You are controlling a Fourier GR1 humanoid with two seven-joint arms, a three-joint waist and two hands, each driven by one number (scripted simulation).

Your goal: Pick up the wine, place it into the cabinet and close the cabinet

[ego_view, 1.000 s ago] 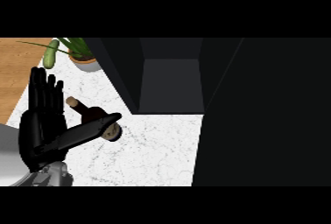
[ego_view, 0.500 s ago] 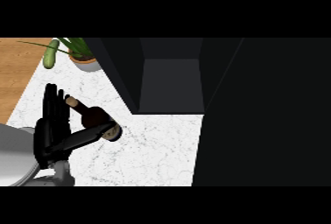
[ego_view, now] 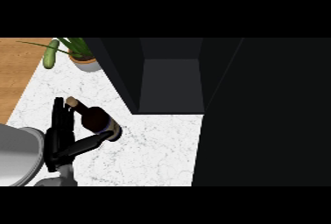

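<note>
Right now our left hand (ego_view: 61,140) is closing around the wine (ego_view: 96,119), thumb across its front and fingers behind it, low over the white tabletop (ego_view: 149,148). We should get a snug hold before lifting (the bottle stands upright). Further back, the dark cabinet (ego_view: 169,83) stands open. Keep the bottle steady going in. Our right hand is not in sight.

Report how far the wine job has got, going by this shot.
Done: the left hand is at the wine bottle, fingers behind it and thumb curled across its front.
In hand: the grasp; the head view cannot settle whether the bottle has left the marble counter.
Left: moving the bottle into the open dark cabinet, then closing the cabinet. The right hand is out of view.
</note>
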